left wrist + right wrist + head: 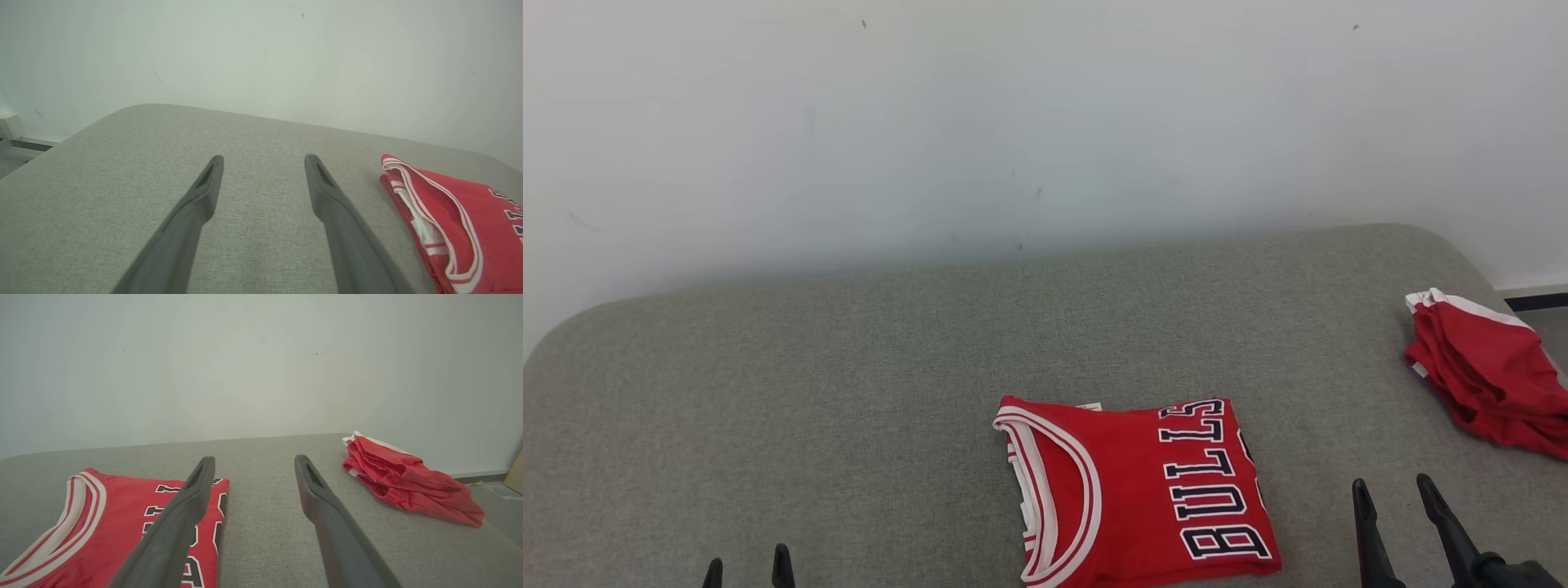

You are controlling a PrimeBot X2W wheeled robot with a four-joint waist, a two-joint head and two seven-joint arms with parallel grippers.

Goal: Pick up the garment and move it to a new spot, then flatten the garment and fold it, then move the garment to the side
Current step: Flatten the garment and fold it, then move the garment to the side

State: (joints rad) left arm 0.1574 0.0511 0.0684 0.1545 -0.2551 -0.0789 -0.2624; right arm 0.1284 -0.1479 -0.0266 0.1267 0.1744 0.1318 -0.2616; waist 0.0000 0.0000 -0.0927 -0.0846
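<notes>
A red garment [1127, 490], a jersey with white trim and BULLS lettering, lies folded flat on the grey padded surface [849, 392] near its front edge. It also shows as the jersey [457, 212] to the right of my left fingers and as the jersey [122, 510] under and left of my right gripper's left finger. My left gripper [747, 567] [263, 158] stands open and empty, well left of the jersey. My right gripper [1392, 484] [254, 458] is open and empty just right of it.
A second red garment with white trim [1494, 384] [404, 477] lies crumpled at the surface's right edge. A pale wall [1045, 122] stands right behind the surface. Bare grey fabric stretches across the left and the back.
</notes>
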